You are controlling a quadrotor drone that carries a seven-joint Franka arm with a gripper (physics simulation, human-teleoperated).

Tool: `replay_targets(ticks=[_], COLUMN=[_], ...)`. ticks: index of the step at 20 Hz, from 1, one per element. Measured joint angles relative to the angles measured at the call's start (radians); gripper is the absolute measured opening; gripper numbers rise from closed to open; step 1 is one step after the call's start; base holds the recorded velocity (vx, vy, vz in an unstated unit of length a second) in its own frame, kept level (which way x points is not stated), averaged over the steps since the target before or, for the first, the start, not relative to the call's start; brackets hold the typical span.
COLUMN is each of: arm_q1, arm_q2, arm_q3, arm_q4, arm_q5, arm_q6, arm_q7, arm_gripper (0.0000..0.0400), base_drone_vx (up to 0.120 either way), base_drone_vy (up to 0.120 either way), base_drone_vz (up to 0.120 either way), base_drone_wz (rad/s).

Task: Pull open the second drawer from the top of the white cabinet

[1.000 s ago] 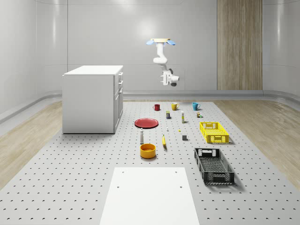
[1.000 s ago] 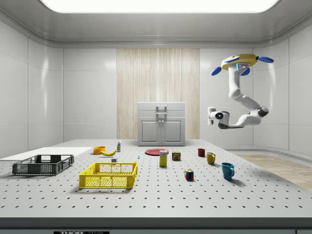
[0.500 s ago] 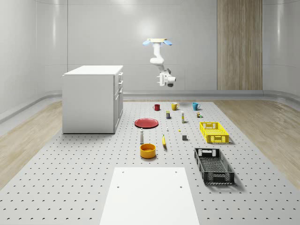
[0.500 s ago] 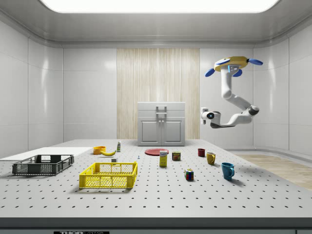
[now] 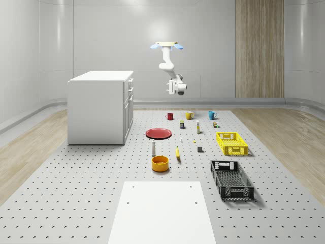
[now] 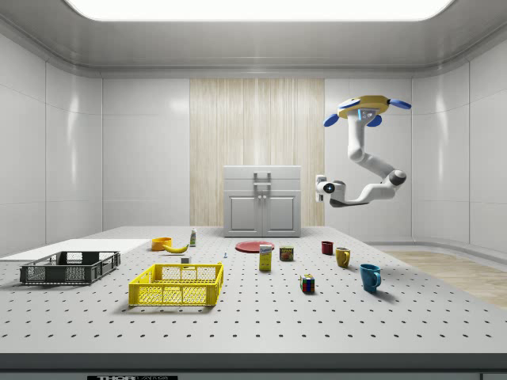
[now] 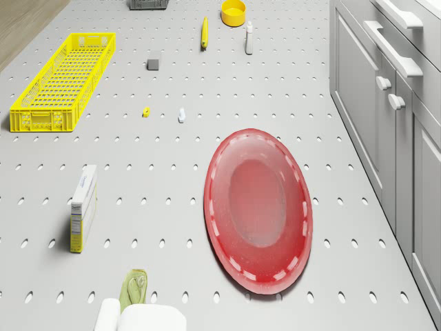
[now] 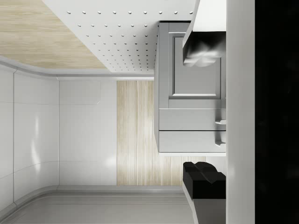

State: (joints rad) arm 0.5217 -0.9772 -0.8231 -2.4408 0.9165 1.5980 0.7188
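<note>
The white cabinet (image 5: 99,108) stands on the pegboard floor at the whole-scene view's left, its drawer fronts facing right. In the side view its second drawer (image 6: 262,187) sits shut under the top one, each with a bar handle. The drone (image 5: 163,45) hovers high well beyond the red plate, to the right of the cabinet front. Its arm hangs down and bends toward the cabinet. The gripper (image 5: 171,89) (image 6: 320,186) is at about drawer height, well apart from the handles. In the wrist view the fingers (image 8: 204,180) stand apart with nothing between them, and the second drawer (image 8: 189,120) lies ahead.
A red plate (image 5: 159,133) (image 7: 258,207) lies on the floor in front of the cabinet. Three mugs (image 5: 189,115), small boxes, a yellow crate (image 5: 231,143), a black crate (image 5: 231,179), a yellow bowl (image 5: 160,162) and a white bottle (image 5: 153,148) dot the floor.
The drone with its arm has shifted toward the cabinet, leftward in both the whole-scene and side views. The gripper has come closer to the drawer fronts. The drawers stay shut.
</note>
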Motion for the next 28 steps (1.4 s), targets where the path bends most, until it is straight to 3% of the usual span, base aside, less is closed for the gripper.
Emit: replay_targets(ticks=[25, 28], arm_q1=[0.087, 0.095], arm_q2=[-0.087, -0.096], arm_q3=[-0.032, -0.035], arm_q4=[-0.011, -0.012], arm_q5=[-0.067, -0.073], arm_q6=[0.080, 0.088], arm_q7=[0.055, 0.061], arm_gripper=[0.0300, 0.0300], base_drone_vx=[0.120, 0.120], base_drone_vy=[-0.120, 0.000], base_drone_vz=[0.000, 0.000], base_drone_wz=[0.000, 0.000])
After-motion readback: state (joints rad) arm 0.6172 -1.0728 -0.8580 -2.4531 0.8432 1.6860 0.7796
